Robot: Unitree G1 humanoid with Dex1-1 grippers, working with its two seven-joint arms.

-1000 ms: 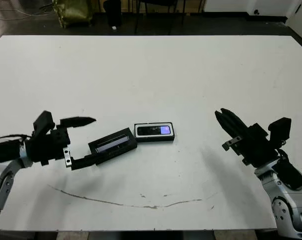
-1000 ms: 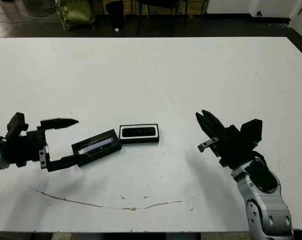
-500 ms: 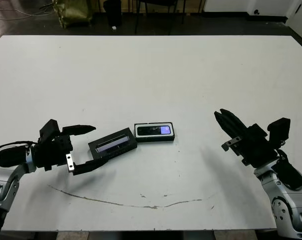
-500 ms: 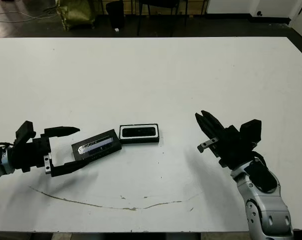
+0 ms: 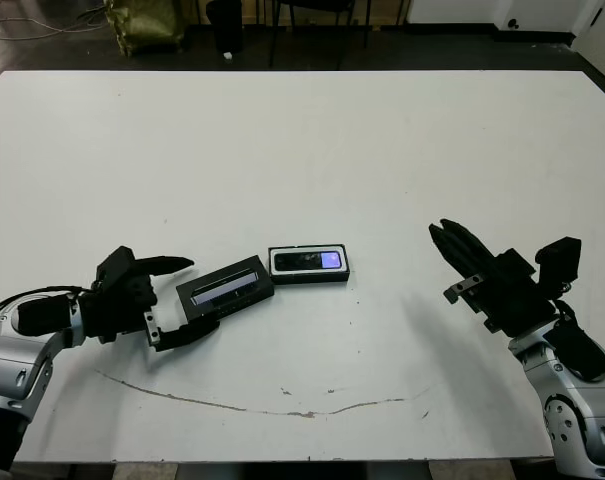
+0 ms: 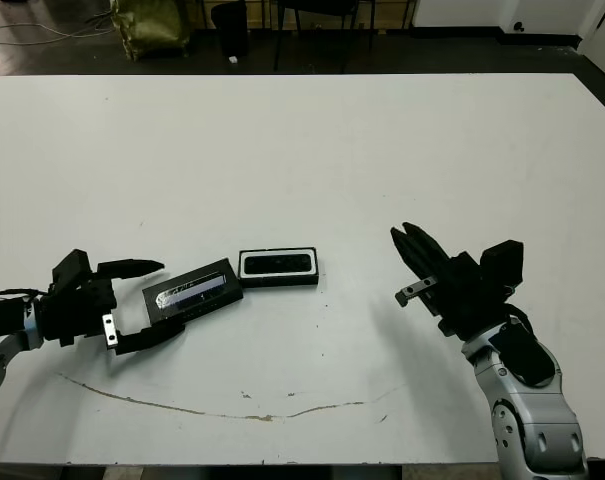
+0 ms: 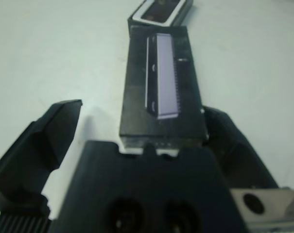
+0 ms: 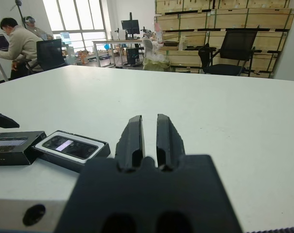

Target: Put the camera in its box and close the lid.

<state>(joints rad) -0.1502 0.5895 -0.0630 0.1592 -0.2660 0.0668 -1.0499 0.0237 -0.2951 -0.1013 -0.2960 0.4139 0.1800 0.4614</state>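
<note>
The camera [image 5: 308, 261] lies flat inside the box [image 5: 309, 265], glossy face up, with its bluish-purple patch toward the robot's right end of the tray; the white lining shows as a thin border round it. The box sits near the middle of the white table [image 5: 312, 140], resting flat. The lid [image 5: 226, 287] is off the box and lies window side up just beside it on the robot's left, angled, its nearer corner touching or all but touching the box's left end; which of the two cannot be settled. The left gripper [image 5: 185, 298] rests low at the table with its two fingers spread wide on either side of the lid's far-left end; one finger [image 7: 44, 141] stands apart from the lid's edge with bare table between, while the other lies close along the opposite edge, contact uncertain. The lid is not lifted. The right gripper [image 5: 444, 237] is held well apart on the robot's right, above the table, its fingers [image 8: 132, 138] pressed nearly together with only a narrow slit between, holding nothing. A thin dark scuff line [image 5: 242, 405] runs across the table near the front edge. In the right wrist view a seated person [image 8: 18, 46] shows beyond the table.
</note>
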